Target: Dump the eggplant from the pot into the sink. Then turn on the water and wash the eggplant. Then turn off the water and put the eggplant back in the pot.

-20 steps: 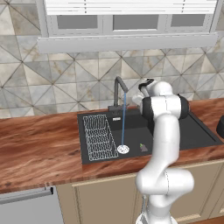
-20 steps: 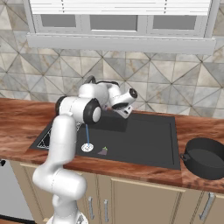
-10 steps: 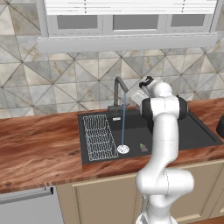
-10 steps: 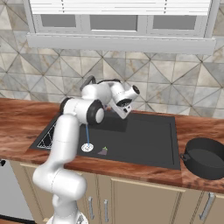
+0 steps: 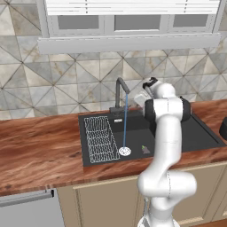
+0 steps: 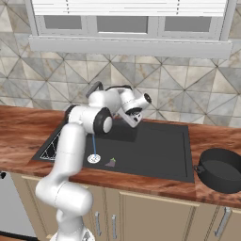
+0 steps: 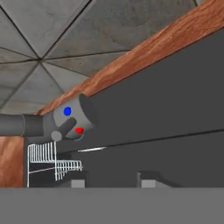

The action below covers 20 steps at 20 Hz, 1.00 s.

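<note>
Jaws of the gripper [image 6: 133, 116] stand partly apart and hold nothing; in the hand view the two finger tips [image 7: 78, 183] rise with a plain gap between them, touching no object. They sit by the back edge of the sink [image 5: 195, 137], just beside the faucet [image 5: 119, 91], whose round handle [image 7: 70, 118] with its blue and red dots lies a little ahead of the tips.

Judging by the scene, the washing step is in hand. The water [image 5: 124, 122] runs in a thin blue line from the spout down onto the white drain [image 5: 125, 151], and the eggplant [image 5: 145, 149] lies on the basin floor just beside that drain, near the front wall, not under the stream. The pot [image 6: 221, 168] sits on the worktop [image 6: 19, 124] past the right edge of the sink, well apart from the eggplant.

Next, it seems, the handle must be pushed back to shut the water off. Only afterwards can the arm drop into the basin to pick the small eggplant up and carry it over to the pot.
</note>
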Motion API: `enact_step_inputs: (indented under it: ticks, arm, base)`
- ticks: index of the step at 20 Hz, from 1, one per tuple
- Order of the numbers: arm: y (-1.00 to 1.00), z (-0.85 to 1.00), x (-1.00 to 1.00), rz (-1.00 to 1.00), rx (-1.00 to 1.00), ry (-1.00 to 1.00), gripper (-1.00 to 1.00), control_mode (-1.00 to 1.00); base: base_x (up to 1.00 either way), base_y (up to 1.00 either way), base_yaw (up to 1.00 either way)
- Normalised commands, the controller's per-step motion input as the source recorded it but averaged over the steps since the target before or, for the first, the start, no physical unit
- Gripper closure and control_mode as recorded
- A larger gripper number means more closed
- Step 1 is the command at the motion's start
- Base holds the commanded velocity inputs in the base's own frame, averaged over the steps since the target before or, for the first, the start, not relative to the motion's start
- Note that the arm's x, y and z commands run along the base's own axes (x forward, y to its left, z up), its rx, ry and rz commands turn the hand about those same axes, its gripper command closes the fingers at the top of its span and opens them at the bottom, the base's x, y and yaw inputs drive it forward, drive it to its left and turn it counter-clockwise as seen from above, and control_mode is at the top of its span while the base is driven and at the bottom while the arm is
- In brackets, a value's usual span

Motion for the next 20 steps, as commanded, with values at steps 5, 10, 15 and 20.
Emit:
enact_step_inputs:
  ticks: [5,10,15,20]
  arm:
    - [0.00,-0.17,-0.10,0.00,0.00,-0.04,-1.00,-1.00]
    - [0.00,-0.07,0.09,0.00,0.00,0.01,-1.00,-1.00]
    - [-0.02,0.00,0.29,0.00,0.00,0.05,-1.00,-1.00]
    - [-0.02,0.00,0.25,0.00,0.00,0.11,-1.00,-1.00]
  base:
    - [0.00,0.00,0.00]
    - [0.00,0.00,0.00]
    - [0.00,0.00,0.00]
    - [0.00,0.00,0.00]
